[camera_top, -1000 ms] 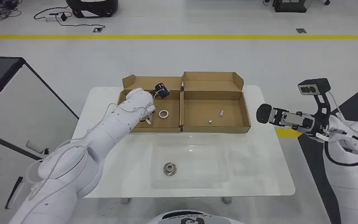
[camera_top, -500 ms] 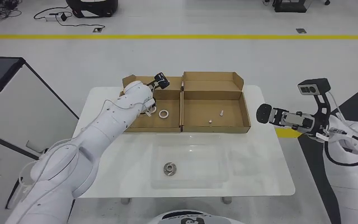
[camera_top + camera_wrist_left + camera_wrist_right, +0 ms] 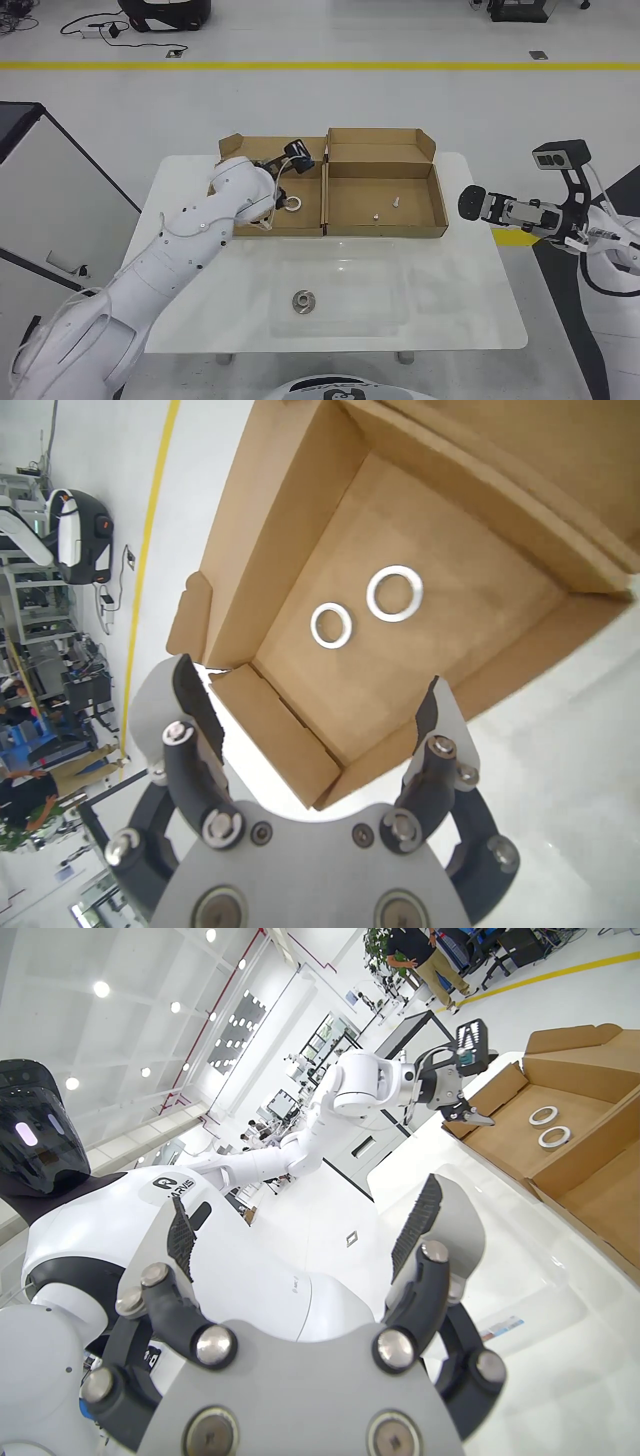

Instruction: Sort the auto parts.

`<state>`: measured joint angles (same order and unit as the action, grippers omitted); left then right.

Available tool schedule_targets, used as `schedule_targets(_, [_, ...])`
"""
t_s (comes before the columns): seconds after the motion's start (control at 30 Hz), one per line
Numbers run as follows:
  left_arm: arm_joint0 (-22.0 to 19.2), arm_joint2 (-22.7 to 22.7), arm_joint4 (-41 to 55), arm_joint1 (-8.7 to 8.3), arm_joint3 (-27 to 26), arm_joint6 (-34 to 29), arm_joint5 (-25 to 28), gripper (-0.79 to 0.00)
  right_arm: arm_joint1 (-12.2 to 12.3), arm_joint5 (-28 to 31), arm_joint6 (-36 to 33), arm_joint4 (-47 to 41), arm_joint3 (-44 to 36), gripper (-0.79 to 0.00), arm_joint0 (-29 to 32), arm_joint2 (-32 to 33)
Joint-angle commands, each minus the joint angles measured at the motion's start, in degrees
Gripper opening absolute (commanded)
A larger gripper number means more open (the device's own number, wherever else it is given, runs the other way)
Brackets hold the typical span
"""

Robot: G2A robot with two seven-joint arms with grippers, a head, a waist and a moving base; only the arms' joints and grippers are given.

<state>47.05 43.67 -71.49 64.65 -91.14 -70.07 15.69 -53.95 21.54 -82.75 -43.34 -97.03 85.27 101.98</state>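
The left end effector (image 3: pixel 279 193) hangs above the left box (image 3: pixel 228 150), toward the side nearest the robot. From the top, a ring (image 3: pixel 293 204) lies on the box floor just beside it. The right box (image 3: pixel 352 195) touches the left one and holds two white parts (image 3: pixel 396 199). Nearer the robot, a clear tray (image 3: pixel 380 300) sits on the worktop (image 3: pixel 470 300) with one round metal part (image 3: pixel 302 300) in it. The right end effector (image 3: pixel 470 203) hovers off the worktop's right edge, well apart from both boxes and the tray.

In the left wrist view, the left end effector is released: its fingers stand wide apart with nothing between them. Beyond the fingertips a small ring (image 3: pixel 315 627) and a large ring (image 3: pixel 372 595) lie flat on the box floor, near each other but not touching.

In the right wrist view, the right end effector is likewise spread wide and empty. It faces across the worktop toward the left arm, and both rings show in the left box beyond it.

The metal part in the tray looks like the piece not yet sorted. It lies back toward the robot from the left end effector, in the open tray. It is round, with no long axis, so the angle of approach should matter little. The left arm is clearly the nearer one.
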Motion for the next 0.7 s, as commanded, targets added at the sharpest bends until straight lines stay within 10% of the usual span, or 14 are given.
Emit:
schedule_targets(0.0, [0.2,0.2,-0.1,-0.08,-0.5,-0.2,-0.2,0.000,0.0,0.0,0.0,0.0,0.0,0.000,0.0,0.0])
schedule_targets(0.67, [3.3,3.0,8.7,-0.99,-8.5,-5.0,8.3,0.000,0.0,0.0,0.0,0.0,0.0,0.000,0.0,0.0])
